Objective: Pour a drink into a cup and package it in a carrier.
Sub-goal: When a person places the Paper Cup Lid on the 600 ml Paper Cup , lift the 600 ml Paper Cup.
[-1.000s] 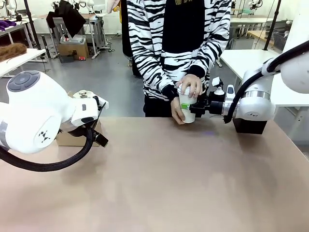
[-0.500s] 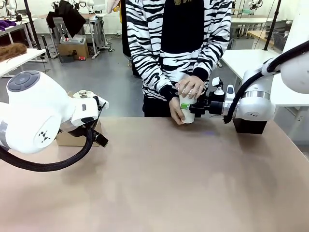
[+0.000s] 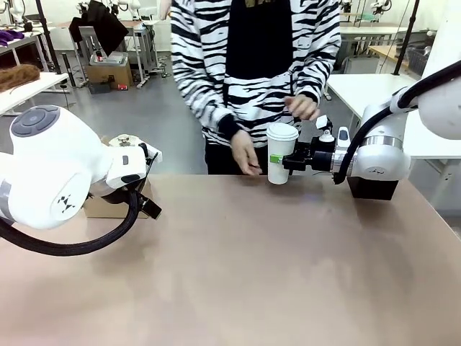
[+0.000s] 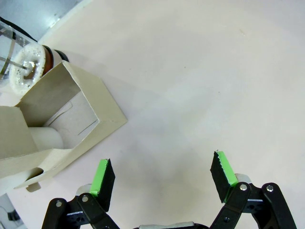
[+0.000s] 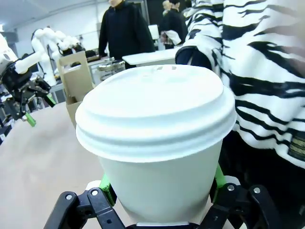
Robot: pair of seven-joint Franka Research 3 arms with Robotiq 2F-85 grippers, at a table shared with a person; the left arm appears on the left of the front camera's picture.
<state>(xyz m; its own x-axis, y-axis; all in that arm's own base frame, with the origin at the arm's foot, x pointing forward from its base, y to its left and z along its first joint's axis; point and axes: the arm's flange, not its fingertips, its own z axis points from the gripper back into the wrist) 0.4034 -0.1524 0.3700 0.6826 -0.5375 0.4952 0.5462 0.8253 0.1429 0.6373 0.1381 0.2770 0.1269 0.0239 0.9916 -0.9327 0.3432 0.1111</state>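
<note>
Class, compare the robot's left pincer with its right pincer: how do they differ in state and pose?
The left pincer stands open and empty; the right pincer is shut on the lidded white paper cup. The left pincer points down at the table beside the cardboard carrier; the right pincer reaches level, holding the cup upright. Both have black fingers with green pads.
</note>
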